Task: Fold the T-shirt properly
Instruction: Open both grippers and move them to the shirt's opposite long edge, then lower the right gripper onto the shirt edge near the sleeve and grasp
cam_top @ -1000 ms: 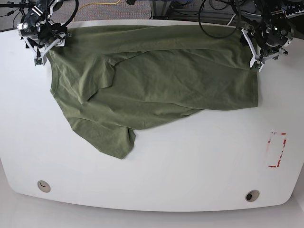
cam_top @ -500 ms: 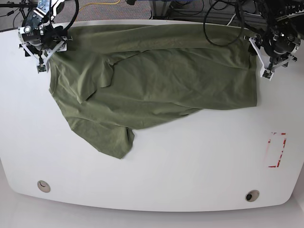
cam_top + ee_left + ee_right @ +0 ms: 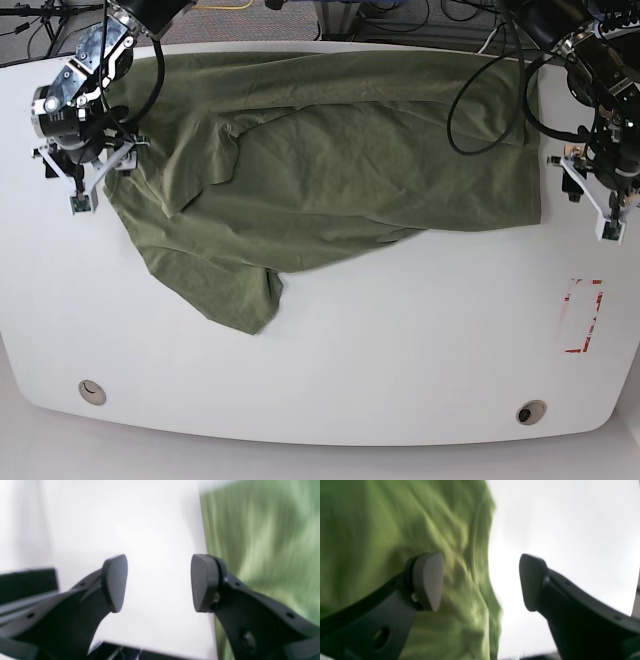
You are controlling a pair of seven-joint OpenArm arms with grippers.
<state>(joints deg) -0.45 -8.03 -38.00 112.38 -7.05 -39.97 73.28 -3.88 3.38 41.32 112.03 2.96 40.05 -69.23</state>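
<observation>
The T-shirt (image 3: 330, 170) lay spread over the far half of the white tabletop (image 3: 400, 350), wrinkled, with its far edge running along the tabletop's back rim. One layer appeared already turned over onto the body: a diagonal fold line crossed the cloth, and a loose lobe of fabric trailed toward the near side from the T-shirt's base-view-left part. Judged from this, the fold was only begun; no tidy rectangle existed yet, and a sleeve could not be picked out with certainty. The right gripper (image 3: 480, 582) stood over the T-shirt's base-view-left border, jaws apart and holding nothing; in the right wrist view one pad (image 3: 428, 580) sat above green cloth and the other above bare tabletop, so the hem edge passed between them, whether touching I could not tell. The left gripper (image 3: 158, 582) stood just beside the T-shirt's opposite border, jaws likewise apart and empty; in the left wrist view both pads framed bare tabletop, the cloth edge lying just behind one pad (image 3: 203, 582). Both wrist views were blurred. A red-marked outline (image 3: 582, 315) lay on the tabletop well apart from the T-shirt. Remaining, as judged: take the side edges, bring the trailing lobe in, flatten, and complete the later folds.
</observation>
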